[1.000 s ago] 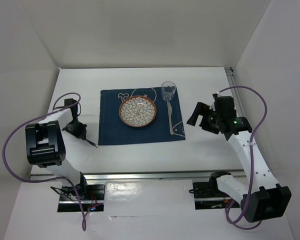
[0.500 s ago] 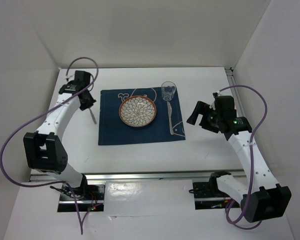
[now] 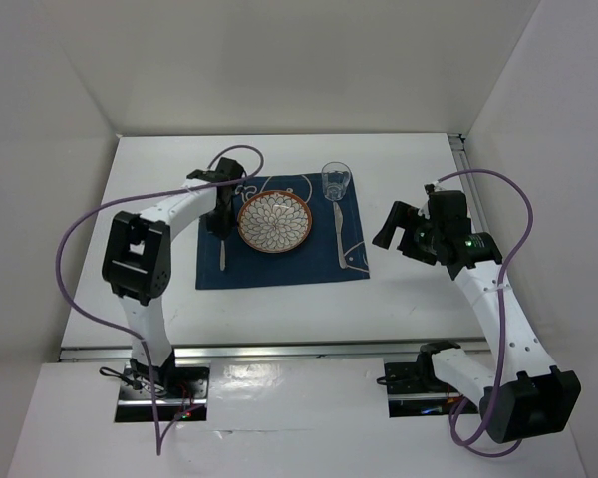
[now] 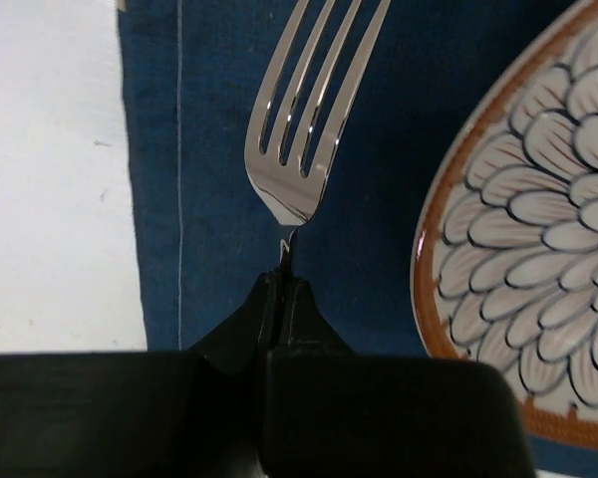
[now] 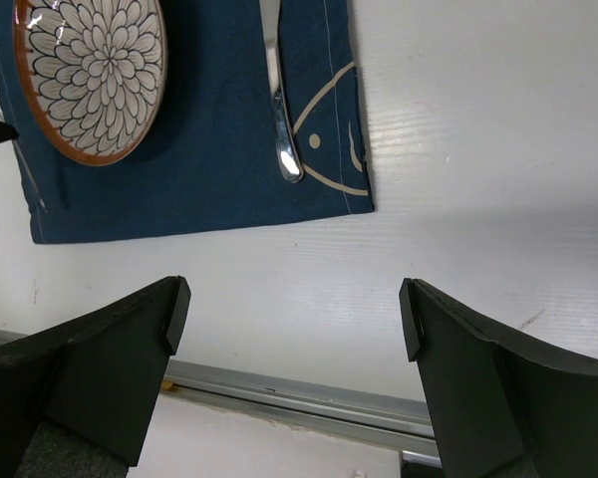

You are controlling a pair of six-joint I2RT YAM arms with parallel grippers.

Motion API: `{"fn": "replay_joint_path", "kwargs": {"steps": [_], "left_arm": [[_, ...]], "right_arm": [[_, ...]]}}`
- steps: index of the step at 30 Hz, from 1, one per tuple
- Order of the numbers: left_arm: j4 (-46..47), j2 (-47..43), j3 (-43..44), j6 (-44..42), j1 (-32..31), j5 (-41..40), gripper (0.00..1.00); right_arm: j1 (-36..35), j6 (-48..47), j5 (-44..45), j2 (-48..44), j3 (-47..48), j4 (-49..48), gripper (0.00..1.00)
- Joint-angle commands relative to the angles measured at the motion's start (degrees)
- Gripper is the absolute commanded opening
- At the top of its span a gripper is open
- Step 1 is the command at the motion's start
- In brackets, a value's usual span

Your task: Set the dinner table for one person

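Left gripper is over the left side of the blue placemat in the top view, and a fork sticks out from it toward the near side. Just to its right sits a round plate with a flower pattern, and farther right are a clear glass and a silver eating tool, both on the placemat. Past the right edge of the placemat, the right gripper hangs above the dinner table with its two fingers spread wide and nothing between them. The white dinner table lies under both grippers. From the left wrist camera, the left gripper has its fingers pressed together on the thin neck of the fork, and the prongs point away from it over the placemat, with the plate rim close on the right and bare table on the left. I cannot tell if the fork touches the placemat. From the right wrist camera, the right gripper is wide open and holds nothing; bare table is right below it and a metal rail runs near its fingers
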State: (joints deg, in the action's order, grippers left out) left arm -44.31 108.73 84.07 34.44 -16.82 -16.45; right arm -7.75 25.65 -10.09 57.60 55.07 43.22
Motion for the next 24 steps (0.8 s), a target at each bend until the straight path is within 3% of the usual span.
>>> {"fn": "replay_joint_path", "kwargs": {"steps": [1, 10, 18, 24], "left_arm": [[-0.95, 3.58, 3.63, -0.86, 0.12, 1.07, 0.00], [-2.78, 12.38, 9.43, 0.54, 0.12, 0.27, 0.01], [-8.15, 8.71, 14.09, 2.21, -0.41, -2.19, 0.46], [-14.65, -3.33, 21.39, 1.69, -0.41, -5.88, 0.49]], "right_arm": [[-0.86, -0.51, 0.51, -0.65, 0.83, -0.86, 1.00], [-0.86, -0.51, 1.56, -0.65, 0.83, -0.33, 1.00], [-0.86, -0.51, 2.09, -1.18, 1.35, -0.24, 1.00], [-0.86, -1.12, 4.28, -1.79, 5.39, 0.46, 1.00]]}}
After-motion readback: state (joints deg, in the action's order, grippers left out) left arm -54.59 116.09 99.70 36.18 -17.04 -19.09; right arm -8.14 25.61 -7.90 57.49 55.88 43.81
